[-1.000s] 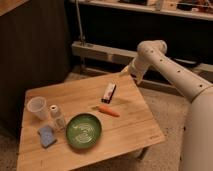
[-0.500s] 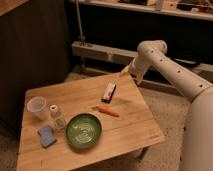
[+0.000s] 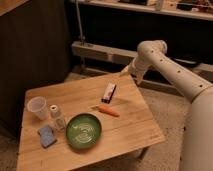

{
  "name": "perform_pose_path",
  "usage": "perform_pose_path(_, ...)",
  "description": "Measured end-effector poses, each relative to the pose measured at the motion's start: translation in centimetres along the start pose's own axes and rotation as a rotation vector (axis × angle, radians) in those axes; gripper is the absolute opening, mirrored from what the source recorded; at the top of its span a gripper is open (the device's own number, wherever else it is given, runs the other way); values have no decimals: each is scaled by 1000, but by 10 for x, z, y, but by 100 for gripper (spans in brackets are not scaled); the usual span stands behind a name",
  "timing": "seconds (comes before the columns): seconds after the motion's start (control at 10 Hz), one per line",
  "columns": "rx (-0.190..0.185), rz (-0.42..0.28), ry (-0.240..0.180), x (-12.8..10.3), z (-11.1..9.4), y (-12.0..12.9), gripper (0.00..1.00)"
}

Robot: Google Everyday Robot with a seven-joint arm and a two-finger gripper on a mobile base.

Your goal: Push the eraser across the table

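A small square table (image 3: 75, 97) with a light wood plank top stands on a speckled floor (image 3: 165, 112), seen from above and in front. 1 white robot arm (image 3: 167, 70) reaches in from the right, bends at a rounded joint high up, and slopes down to the left. At its tip, the gripper (image 3: 125, 73) hangs by the table's far right corner, just past the edge. It is small and pale against a dark background, and how far open the claw is cannot be told. It is apart from everything on the table; whether it holds anything cannot be told. The eraser (image 3: 108, 92), a small oblong block with a white top and a black side, lies on the far right part of the table, pointing roughly toward the gripper, near it but not touching. Just in front of the eraser lies an orange carrot (image 3: 108, 110), set crosswise to it with a gap between them. A round green bowl (image 3: 83, 131) sits near the front middle. To the left of the bowl stand a small white bottle (image 3: 56, 116) and a clear plastic cup (image 3: 37, 107), and a blue sponge (image 3: 47, 135) lies near the front left edge. Behind the table are a dark wall and a metal rail (image 3: 100, 51).
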Motion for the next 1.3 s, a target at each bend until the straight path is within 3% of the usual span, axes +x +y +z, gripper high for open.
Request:
perform_pose_path(0.8, 10, 6, -8, 1, 2, 0, 69)
perform_pose_path(1.0, 75, 39, -49, 1, 19, 6, 60)
perform_pose_path(1.3, 176, 98, -138, -8, 70, 21, 29)
